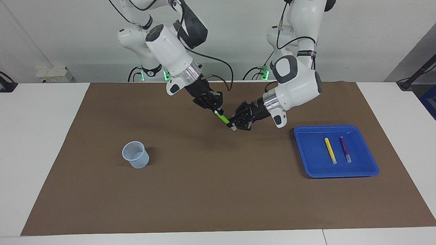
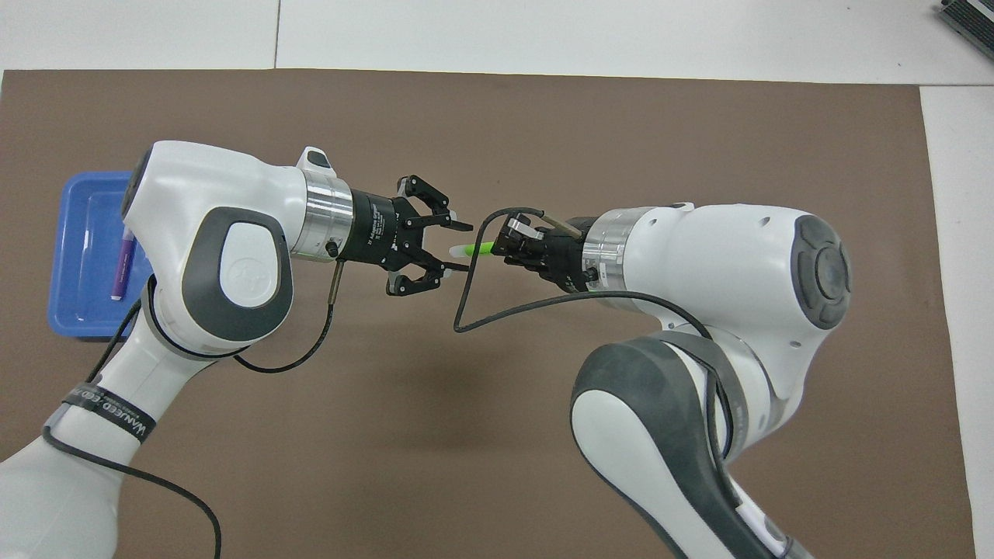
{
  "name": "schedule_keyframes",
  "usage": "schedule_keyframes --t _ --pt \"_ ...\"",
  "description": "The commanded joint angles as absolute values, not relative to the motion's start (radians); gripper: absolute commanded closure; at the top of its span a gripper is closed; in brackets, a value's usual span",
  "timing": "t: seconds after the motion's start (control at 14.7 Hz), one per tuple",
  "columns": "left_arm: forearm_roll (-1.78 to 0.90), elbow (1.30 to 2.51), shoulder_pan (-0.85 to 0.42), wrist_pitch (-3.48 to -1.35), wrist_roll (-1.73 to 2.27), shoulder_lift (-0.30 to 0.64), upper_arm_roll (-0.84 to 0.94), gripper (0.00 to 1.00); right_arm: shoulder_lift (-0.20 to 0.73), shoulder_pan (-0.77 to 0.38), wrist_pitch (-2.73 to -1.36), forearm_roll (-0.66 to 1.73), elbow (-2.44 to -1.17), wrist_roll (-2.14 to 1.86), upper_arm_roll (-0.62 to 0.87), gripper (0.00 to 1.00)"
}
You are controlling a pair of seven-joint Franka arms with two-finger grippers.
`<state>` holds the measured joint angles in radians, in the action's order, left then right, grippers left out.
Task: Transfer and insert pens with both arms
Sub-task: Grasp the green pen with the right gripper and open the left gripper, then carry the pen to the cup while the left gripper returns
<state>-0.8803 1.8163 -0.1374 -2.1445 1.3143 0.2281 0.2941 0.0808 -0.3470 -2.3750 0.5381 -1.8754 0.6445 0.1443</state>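
Over the middle of the brown mat, the green pen (image 1: 222, 118) (image 2: 480, 248) hangs in the air between the two hands. My right gripper (image 1: 218, 111) (image 2: 506, 245) is shut on its green end. My left gripper (image 1: 234, 126) (image 2: 463, 247) is open, its fingertips spread on either side of the pen's pale end without pinching it. The yellow pen (image 1: 330, 150) and the purple pen (image 1: 345, 149) (image 2: 124, 264) lie side by side in the blue tray (image 1: 313, 166) (image 2: 78, 310) toward the left arm's end of the table.
A pale translucent cup (image 1: 135, 154) stands upright on the mat toward the right arm's end, farther from the robots than the grippers. The overhead view does not show it. A black cable (image 2: 466, 310) loops below the right wrist.
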Motion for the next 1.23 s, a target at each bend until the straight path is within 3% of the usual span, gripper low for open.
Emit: schedule_keyframes --t 0.0,0.48,0.89,1.16 --pt "-0.824 1.865 -0.127 -2.134 1.319 0.178 0.288 0.00 0.089 -0.319 -2.370 0.563 -1.859 0.514 0.146 1.00" --pt "-0.411 1.925 -0.088 -2.088 1.252 0.150 0.285 0.00 0.092 -0.204 -2.215 0.300 -1.789 0.194 0.144 1.00" --pt "-0.327 1.940 0.038 -2.079 0.745 0.147 0.284 0.00 0.086 -0.129 -2.071 0.073 -1.749 -0.102 0.143 1.00" --pt "-0.322 1.963 0.100 -2.089 0.620 0.137 0.284 0.00 0.083 -0.060 -2.023 -0.054 -1.718 -0.312 0.143 1.00"
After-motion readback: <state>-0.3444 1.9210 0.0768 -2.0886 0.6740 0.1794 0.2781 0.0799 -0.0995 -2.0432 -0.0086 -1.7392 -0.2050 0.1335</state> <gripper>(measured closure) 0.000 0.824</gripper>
